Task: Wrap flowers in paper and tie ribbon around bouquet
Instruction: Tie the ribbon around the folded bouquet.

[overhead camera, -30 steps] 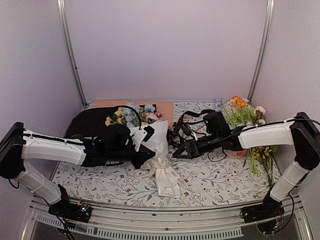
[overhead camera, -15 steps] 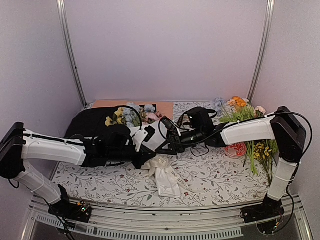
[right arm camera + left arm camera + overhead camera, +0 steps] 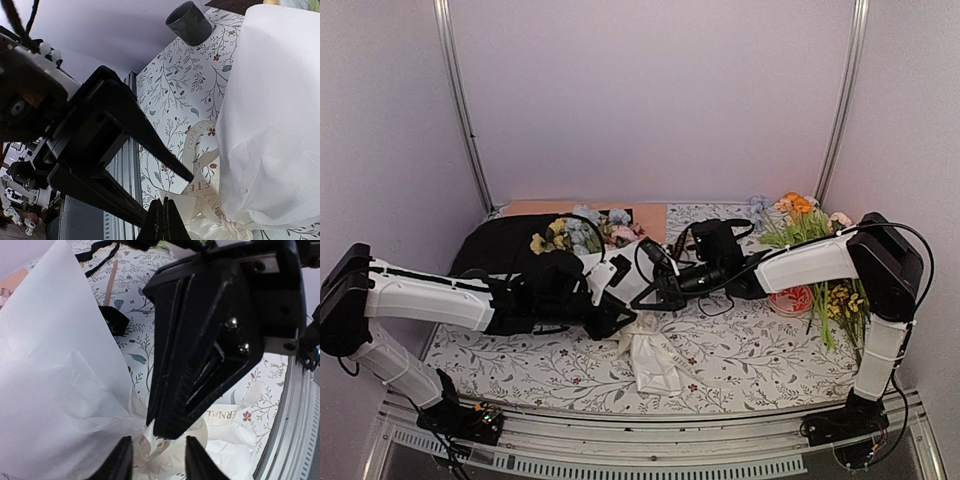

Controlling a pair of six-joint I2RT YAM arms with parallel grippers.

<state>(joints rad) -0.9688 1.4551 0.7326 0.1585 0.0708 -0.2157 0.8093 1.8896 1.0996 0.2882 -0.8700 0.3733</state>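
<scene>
Pale purple walls (image 3: 650, 100) stand all around a table with a leafy, flowery cloth (image 3: 740, 350). Near the middle of it lies the bouquet (image 3: 632, 272). The white paper (image 3: 55, 370) makes a cone, and the cone holds the flowers (image 3: 570, 232). Blue, pink and yellow blooms peek out of its wide end, which points to about 11 o'clock. Its thin end points to about 5 o'clock and flares out flat on the cloth.

The ribbon (image 3: 197, 145) is cream with letters on it. It sits bunched around the thin neck of the cone.

The left gripper (image 3: 160, 460) is right at that neck, with its jaws a little spread and the ribbon showing between them. The right gripper (image 3: 162, 217) comes in from 3 o'clock. Its jaws are pressed together on a bit of the ribbon.

A black sheet (image 3: 500, 250) lies at 10 o'clock, and a peach sheet (image 3: 550, 208) lies past it at 11 o'clock. Orange and yellow sprigs (image 3: 800, 215) lie at 2 o'clock, with a round red and white disc (image 3: 790, 300) at 3 o'clock. A small dark cup (image 3: 190, 22) rests on the cloth near the paper; I cannot tell what is inside.
</scene>
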